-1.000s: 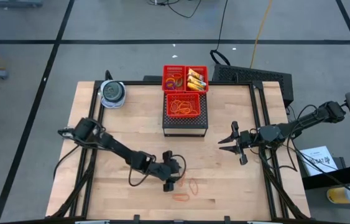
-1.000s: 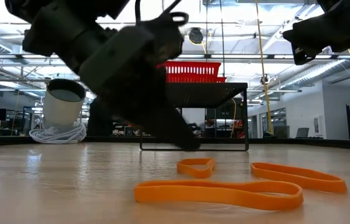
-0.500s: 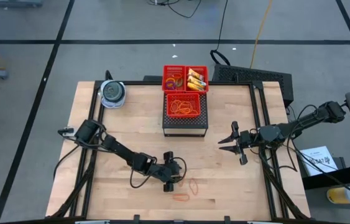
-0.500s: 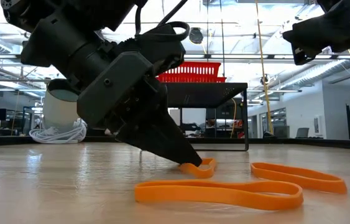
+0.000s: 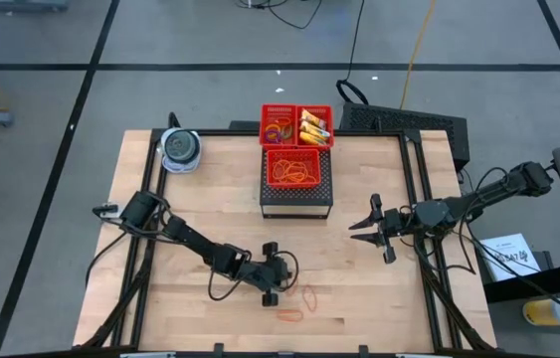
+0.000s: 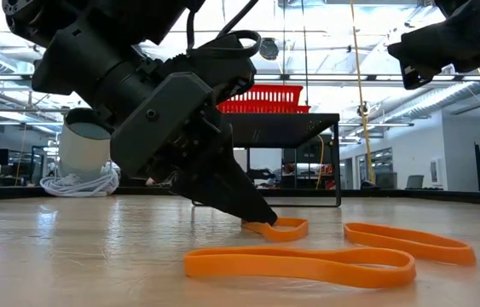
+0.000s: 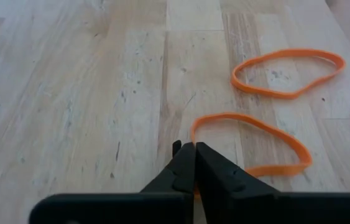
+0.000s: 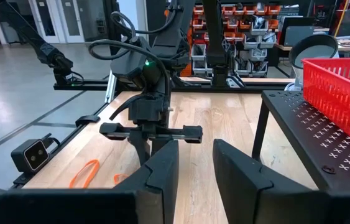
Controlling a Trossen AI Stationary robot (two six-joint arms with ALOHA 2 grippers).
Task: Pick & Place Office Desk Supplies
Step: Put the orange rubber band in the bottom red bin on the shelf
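Left gripper [image 7: 190, 151] jaws closed on one rubber band [image 7: 253, 145] — two more loose, right jaws apart.

In the lower middle of the high view, thin orange-red rubber bands [image 5: 309, 296] lie on the pale, light-brown wooden table top [image 5: 199, 186], whose grain runs in long streaks. Above them, at upper centre, stand bright red mesh plastic baskets [image 5: 297, 127] on a black perforated metal stand [image 5: 296, 195]. At upper left sits a round white container [image 5: 180, 149]. Both arms are dark, near black; the right gripper [image 5: 371, 230] is black too.
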